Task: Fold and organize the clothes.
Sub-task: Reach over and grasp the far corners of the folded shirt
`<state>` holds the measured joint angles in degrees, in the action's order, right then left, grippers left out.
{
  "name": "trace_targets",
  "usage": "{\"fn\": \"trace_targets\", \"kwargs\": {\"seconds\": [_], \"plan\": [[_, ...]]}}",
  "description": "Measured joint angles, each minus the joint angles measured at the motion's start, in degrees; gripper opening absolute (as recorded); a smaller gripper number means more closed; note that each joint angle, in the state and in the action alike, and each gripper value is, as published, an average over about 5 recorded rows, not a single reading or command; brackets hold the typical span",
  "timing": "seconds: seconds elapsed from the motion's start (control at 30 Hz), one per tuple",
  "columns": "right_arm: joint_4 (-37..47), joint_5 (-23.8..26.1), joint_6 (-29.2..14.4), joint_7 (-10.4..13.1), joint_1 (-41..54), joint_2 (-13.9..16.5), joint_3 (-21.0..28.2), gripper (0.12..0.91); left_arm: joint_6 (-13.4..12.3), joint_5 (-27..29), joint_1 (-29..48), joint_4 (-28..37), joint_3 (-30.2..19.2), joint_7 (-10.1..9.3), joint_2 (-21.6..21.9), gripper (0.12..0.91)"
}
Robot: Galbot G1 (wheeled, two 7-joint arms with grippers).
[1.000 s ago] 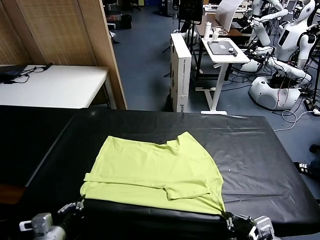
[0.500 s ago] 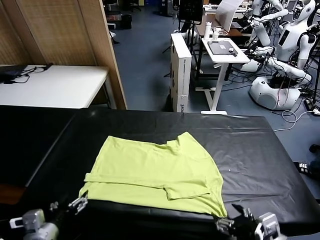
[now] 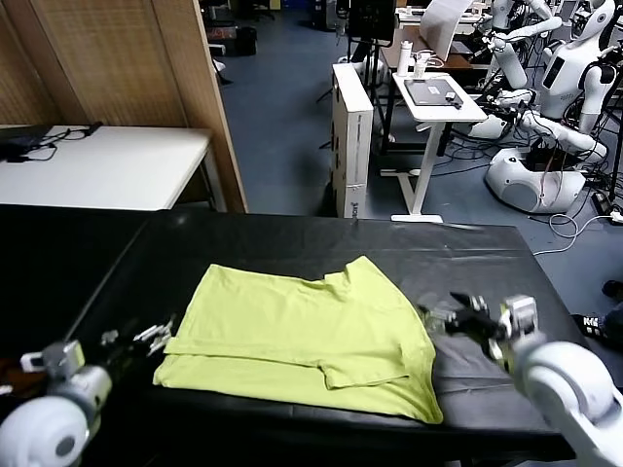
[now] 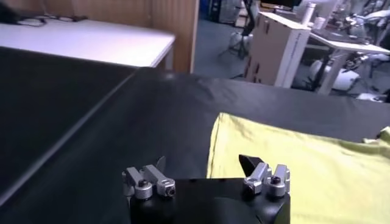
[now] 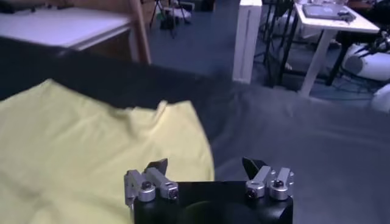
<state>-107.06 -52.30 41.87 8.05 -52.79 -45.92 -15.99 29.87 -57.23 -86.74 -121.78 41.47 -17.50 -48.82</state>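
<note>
The lime T-shirt (image 3: 307,336) lay partly folded mid-table on the black table (image 3: 487,258); the left gripper (image 3: 156,336) hovered at its nine o'clock edge, jaws spread wide, holding nothing; the right gripper (image 3: 450,316) hung at three o'clock, likewise wide open and empty

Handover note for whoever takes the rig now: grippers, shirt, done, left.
Left gripper: open, empty, beside the T-shirt's left edge.
Right gripper: open, empty, beside its right edge.
T-shirt: lime, flat on the black table, near the front edge, neither gripper holding it.
Done: partly folded, with one sleeve lying over the body.
Left: remaining folds, then tidy the shirt.
</note>
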Motion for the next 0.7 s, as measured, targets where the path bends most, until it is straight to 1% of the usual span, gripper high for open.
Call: {"fn": "trace_targets", "kwargs": {"seconds": [0.1,0.23,0.43,0.5,0.6,0.7], "plan": [[4.35,0.05,0.23,-0.68,4.08,-1.41,3.37,0.907,1.12,-0.86,6.37,4.01,-3.18,0.82,0.92,0.907],[8.71,0.1,0.25,-1.66,8.12,-2.66,6.98,0.907,2.35,-1.08,14.98,10.58,-8.44,2.66,1.3,0.907],[12.3,0.32,0.32,-2.03,11.56,-3.92,10.62,0.907,3.2,1.67,25.8,20.4,-16.71,6.5,0.13,0.907],[12.8,0.38,0.32,-2.09,12.09,-4.13,11.39,0.907,3.24,2.69,28.75,23.29,-18.99,7.4,-0.4,0.907],[13.27,0.51,0.33,-2.2,12.54,-4.41,12.29,0.907,3.19,3.99,32.35,27.02,-21.68,8.07,-1.24,0.907],[13.89,0.68,0.33,-2.33,13.04,-4.75,12.98,0.907,3.0,4.95,35.15,30.01,-23.76,8.22,-2.06,0.907]]}}
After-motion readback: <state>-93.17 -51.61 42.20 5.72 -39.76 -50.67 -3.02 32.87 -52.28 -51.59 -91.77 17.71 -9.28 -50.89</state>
